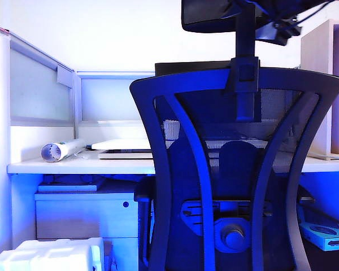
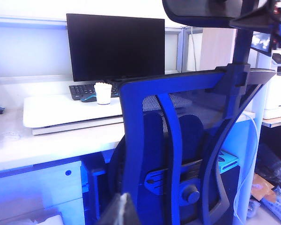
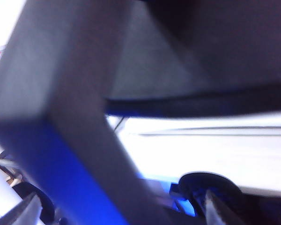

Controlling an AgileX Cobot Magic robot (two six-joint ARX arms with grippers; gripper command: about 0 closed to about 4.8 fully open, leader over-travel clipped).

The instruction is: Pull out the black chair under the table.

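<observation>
1. Left gripper [image 2: 119,211]: both finger tips show together at the lower edge of its wrist view, so it is closed. It sits low, well back from the chair [image 1: 237,169], touching nothing, likely parked while the other arm works.
2. Right gripper [image 3: 117,208]: its jaws stand wide open and empty, the two tips spread at the bottom of its blurred wrist view. A broad grey-blue bar of the chair fills that view, very close. In the exterior view part of this arm shows dark at top right, beside the headrest [image 1: 214,14]. The spread jaws probably ready a grasp.
3. Chair: it fills the centre and right of the exterior view, back toward the camera, seat tucked under the table [image 1: 73,165], not yet pulled out.
</observation>
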